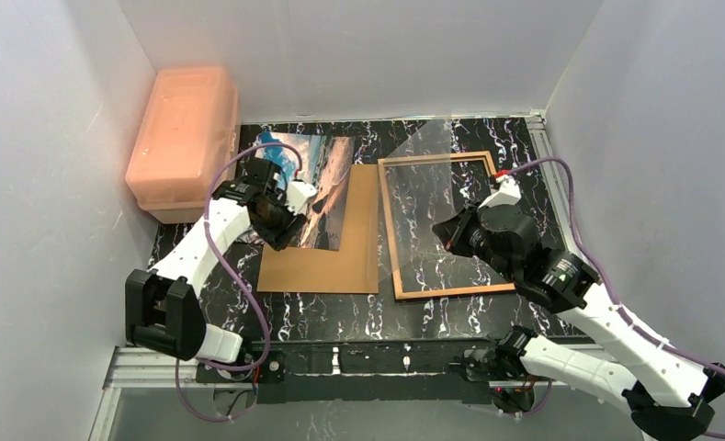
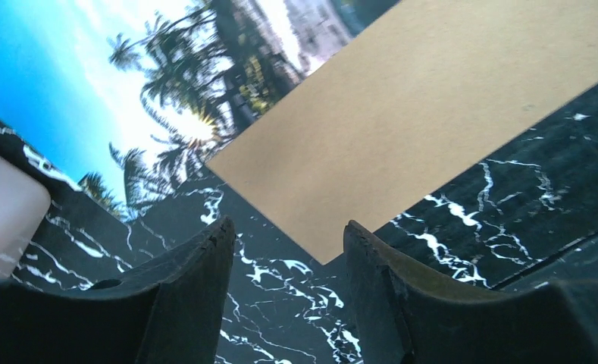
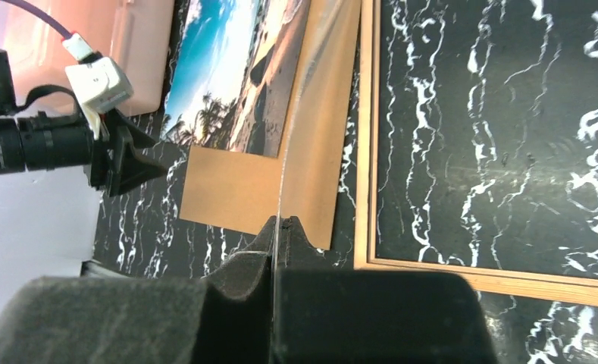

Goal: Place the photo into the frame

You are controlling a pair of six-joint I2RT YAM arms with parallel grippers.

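Note:
The photo [image 1: 314, 179], a glossy beach print, lies at the back left, partly on a brown backing board [image 1: 326, 253]. The frame [image 1: 480, 289] lies face down to the right, its wood-brown rear edges up. My right gripper [image 1: 439, 231] is shut on the right edge of the clear glazing pane [image 1: 413, 175], which it holds tilted up over the frame's left side. In the right wrist view the pane's thin edge [image 3: 294, 129] runs out from between the closed jaws [image 3: 279, 226]. My left gripper [image 2: 288, 243] is open and empty, above the table by the board's near-left corner [image 2: 333, 243], with the photo [image 2: 114, 83] beyond.
A pink plastic box [image 1: 186, 138] stands against the left wall behind the left arm. White walls close in the black marble table [image 1: 358, 317] on three sides. A metal rail [image 1: 368, 360] carrying the arm bases runs along the near edge.

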